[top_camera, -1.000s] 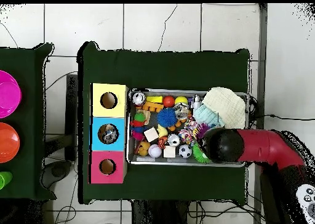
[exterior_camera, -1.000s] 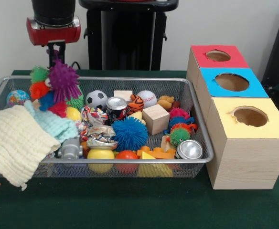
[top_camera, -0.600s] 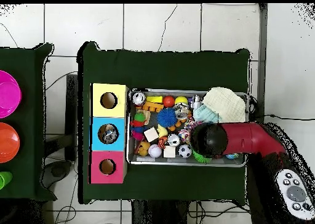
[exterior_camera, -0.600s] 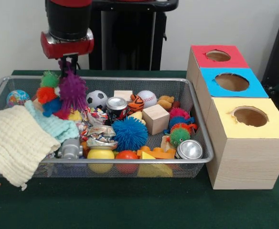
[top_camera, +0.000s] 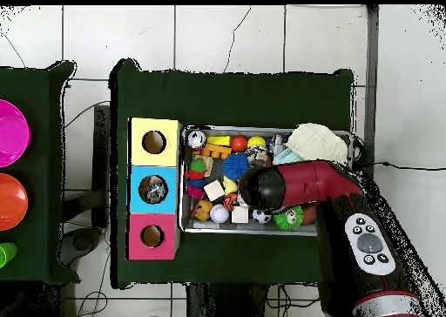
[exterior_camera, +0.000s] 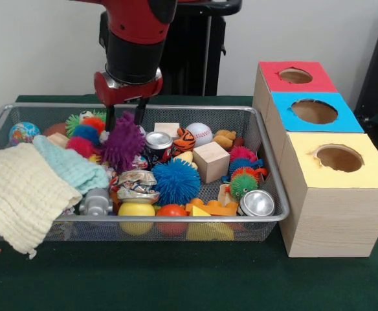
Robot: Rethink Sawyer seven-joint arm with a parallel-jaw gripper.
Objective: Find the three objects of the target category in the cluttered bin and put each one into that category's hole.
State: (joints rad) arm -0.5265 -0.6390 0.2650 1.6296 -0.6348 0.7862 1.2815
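A purple spiky ball (exterior_camera: 122,141) rests on the clutter in the wire bin (exterior_camera: 176,220), left of the middle. My gripper (exterior_camera: 125,120) is open at its top. Below and right of it lie a blue spiky ball (exterior_camera: 176,181), a pink one (exterior_camera: 242,154) and a green-and-red one (exterior_camera: 244,183). More coloured spiky balls (exterior_camera: 85,128) sit at the back left. To the right stand the red box (exterior_camera: 273,81), blue box (exterior_camera: 349,122) and yellow box (exterior_camera: 305,175), each with a round hole. In the overhead view the arm (top_camera: 296,185) hides the gripper.
Pale yellow and mint cloths (exterior_camera: 27,188) drape over the bin's left end. A soda can (exterior_camera: 156,146), a crushed can (exterior_camera: 135,184), a wooden cube (exterior_camera: 210,161), a baseball (exterior_camera: 200,133) and a tin (exterior_camera: 257,203) crowd the bin. Something lies inside the blue box's hole (top_camera: 153,189).
The arm has swung over the bin towards the boxes, carrying the purple spiky ball along and a little lower. The other spiky balls have settled at the back left.
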